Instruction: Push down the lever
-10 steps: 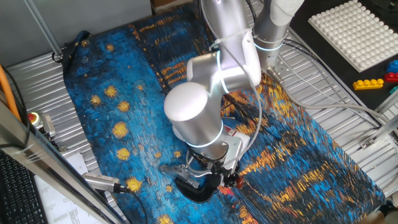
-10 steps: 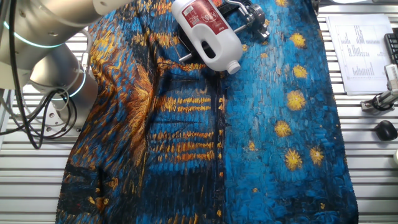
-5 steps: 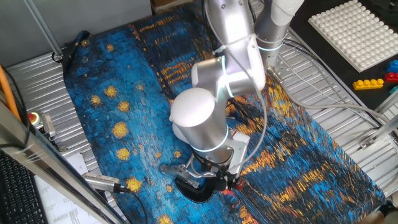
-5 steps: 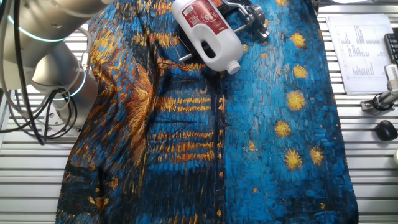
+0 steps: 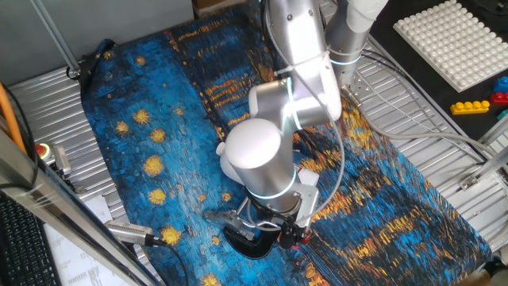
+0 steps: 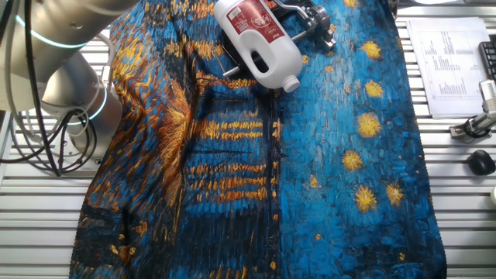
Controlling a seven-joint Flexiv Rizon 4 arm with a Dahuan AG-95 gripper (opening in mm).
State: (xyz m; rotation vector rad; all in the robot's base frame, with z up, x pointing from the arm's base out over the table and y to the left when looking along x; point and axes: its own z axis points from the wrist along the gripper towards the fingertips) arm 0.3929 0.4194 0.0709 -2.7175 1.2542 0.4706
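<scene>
In one fixed view my arm hangs over the blue painted cloth [image 5: 151,119]. My gripper [image 5: 274,229] is low at the cloth's near edge, mostly hidden under the wrist, so I cannot tell how its jaws stand. Right below it are a black clamp [image 5: 248,243], a silver rod [image 5: 226,218] pointing left, and a small dark-red piece [image 5: 290,235]. In the other fixed view the clamp's silver metal part [image 6: 314,17] shows at the top edge, with a thin rod [image 6: 236,71] sticking out from under a white bottle [image 6: 260,35]. The gripper is out of that view.
The white bottle with a red label lies on the cloth beside the clamp. A white studded plate [image 5: 456,40] and toy bricks [image 5: 476,103] are at the far right. A cabled silver tool [image 5: 131,232] lies at the near left. Papers [image 6: 449,66] and a mouse [image 6: 480,161] lie beside the cloth.
The arm's wrist and elbow have shifted a little right and toward the near edge. The gripper stays low at the clamp. The bottle and clamp have not visibly moved.
</scene>
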